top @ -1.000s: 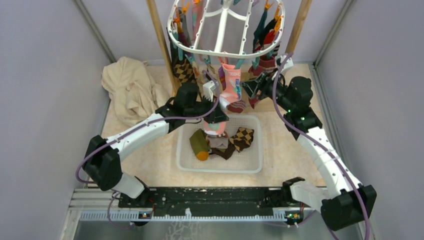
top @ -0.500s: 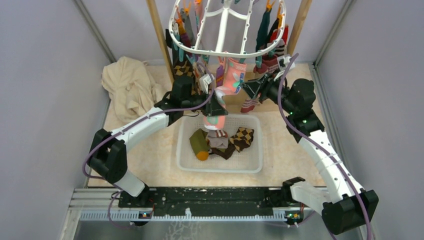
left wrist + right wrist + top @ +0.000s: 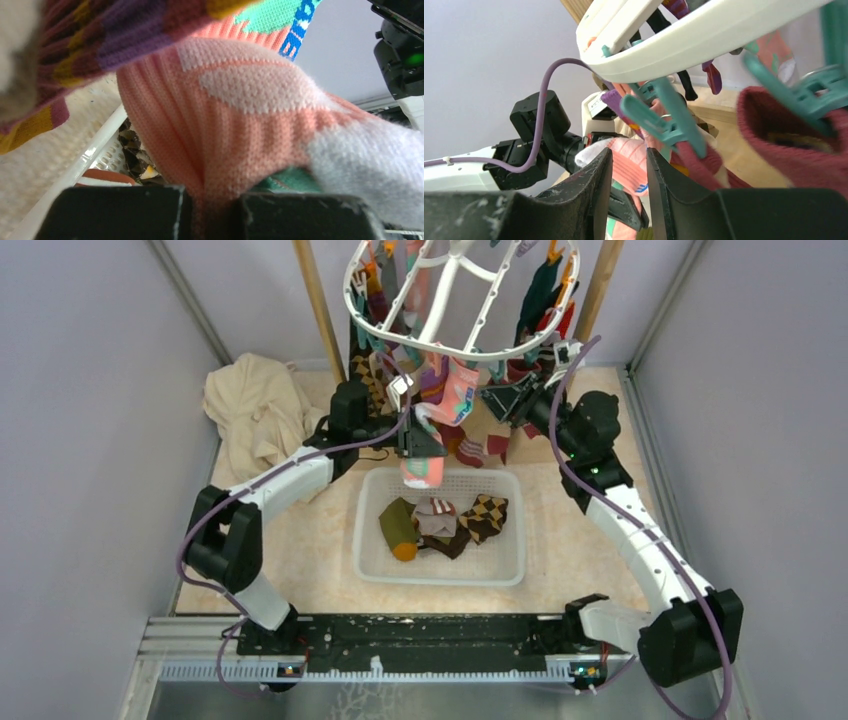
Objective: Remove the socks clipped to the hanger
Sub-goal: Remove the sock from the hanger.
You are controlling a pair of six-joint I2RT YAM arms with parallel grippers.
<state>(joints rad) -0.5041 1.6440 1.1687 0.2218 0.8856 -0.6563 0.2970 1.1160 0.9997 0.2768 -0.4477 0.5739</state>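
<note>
I have the hanger [image 3: 500, 350] at the top centre of the overhead view, its white oval rim tilted, with socks [image 3: 545, 290] in mixed colours hanging from teal and orange clips between the two wooden posts [image 3: 318, 310].

The left gripper [image 3: 420, 445] sits just below the near side of the rim, above the far edge of the white mesh basket [image 3: 370, 570]. Its jaws are pressed onto the pink sock [image 3: 452, 395], which runs from the rim down past the gripper, its toe dangling over the basket. My left wrist camera confirms it: the pink sock [image 3: 235, 125] fills the frame, and its fabric is pinched between the two black fingers [image 3: 115, 215] at the bottom edge. A purple-and-yellow striped sock [image 3: 100, 40] crosses the upper left of that view. I cannot tell whether a clip holds the pink sock's top.

The right gripper [image 3: 505, 400] is up beside the rim, right of centre in the overhead view. On its wrist camera the jaws stand a little apart — a narrow gap with nothing caught in it. A teal clip [image 3: 664, 120] hangs just above the fingertips, and a maroon sock [image 3: 794, 145] is clipped at the right edge.

In the basket lie an argyle sock [image 3: 487, 515], an olive sock [image 3: 398, 528] and a grey one [image 3: 435, 515] — all loose. A beige cloth [image 3: 255, 410] is heaped at the upper left.
</note>
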